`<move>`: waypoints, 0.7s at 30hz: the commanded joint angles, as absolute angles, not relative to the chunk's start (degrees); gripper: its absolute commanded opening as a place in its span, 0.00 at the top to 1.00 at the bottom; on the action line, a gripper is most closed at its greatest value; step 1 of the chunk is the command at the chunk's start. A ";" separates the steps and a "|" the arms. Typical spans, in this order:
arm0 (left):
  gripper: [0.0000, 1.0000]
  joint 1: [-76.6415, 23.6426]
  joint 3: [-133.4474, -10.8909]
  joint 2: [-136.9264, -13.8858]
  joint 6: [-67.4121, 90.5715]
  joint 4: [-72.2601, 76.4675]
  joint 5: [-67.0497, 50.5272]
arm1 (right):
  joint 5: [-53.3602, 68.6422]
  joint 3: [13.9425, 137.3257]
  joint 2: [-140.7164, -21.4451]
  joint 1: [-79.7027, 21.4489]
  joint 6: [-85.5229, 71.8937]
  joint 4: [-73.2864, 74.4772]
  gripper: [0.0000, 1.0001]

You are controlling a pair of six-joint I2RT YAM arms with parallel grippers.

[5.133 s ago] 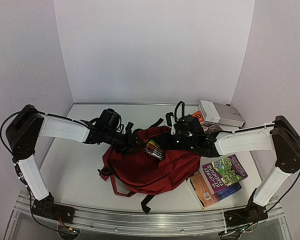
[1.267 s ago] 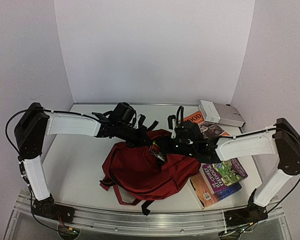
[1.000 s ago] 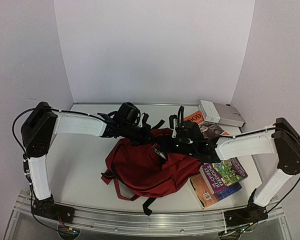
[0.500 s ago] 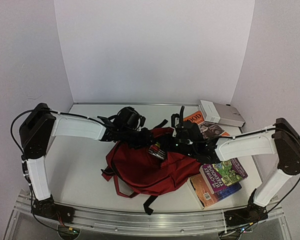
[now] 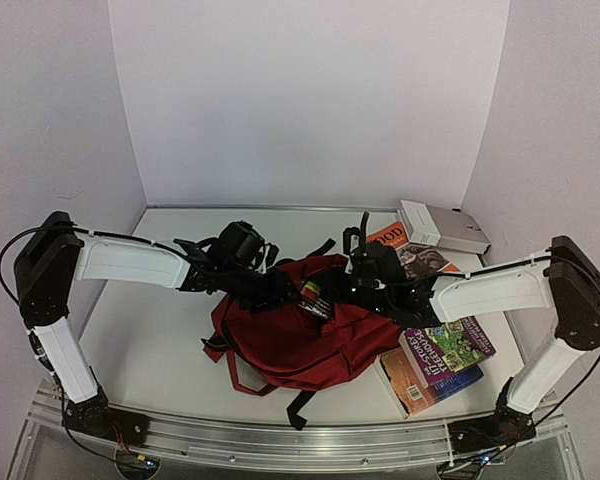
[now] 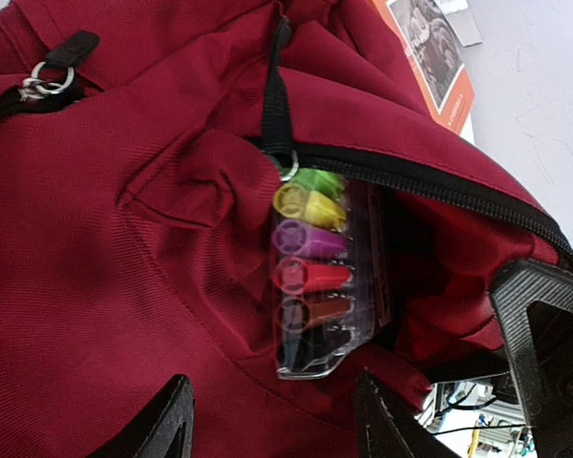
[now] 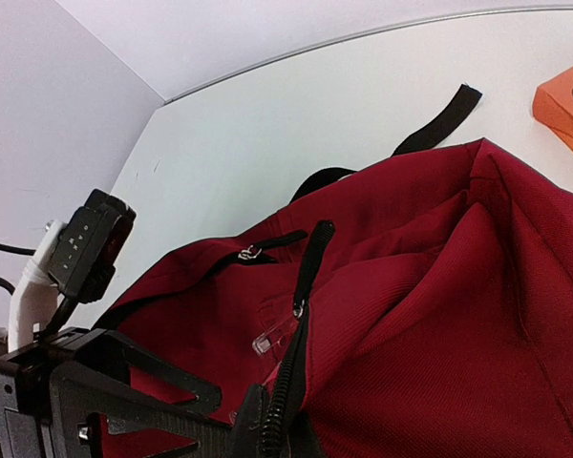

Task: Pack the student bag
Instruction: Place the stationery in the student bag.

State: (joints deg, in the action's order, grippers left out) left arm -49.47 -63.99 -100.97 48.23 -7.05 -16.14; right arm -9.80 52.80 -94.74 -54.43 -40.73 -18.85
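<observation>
On the table (image 5: 150, 330), the student bag (image 5: 300, 340) lies crosswise, mouth facing rearward.

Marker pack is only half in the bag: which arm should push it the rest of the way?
Left. The left gripper, open and empty, hangs right over the marker pack in the student bag's mouth. The right gripper is shut on the zipper edge, holding the opening.
</observation>
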 commanded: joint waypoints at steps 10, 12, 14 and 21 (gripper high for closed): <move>0.67 -49.66 -70.22 -107.30 47.52 -1.37 -20.90 | -8.14 55.55 -92.06 -54.89 -40.34 -25.87 1.00; 0.78 -49.66 -71.18 -108.46 46.89 -0.61 -21.71 | -7.55 55.78 -92.23 -54.91 -39.75 -26.30 1.00; 0.89 -49.65 -71.92 -109.55 46.49 -0.05 -22.68 | -7.70 56.11 -92.51 -54.92 -39.22 -26.44 1.00; 1.00 -50.62 -74.82 -112.96 44.09 3.62 -27.62 | -9.17 59.02 -95.39 -54.78 -38.27 -26.46 1.00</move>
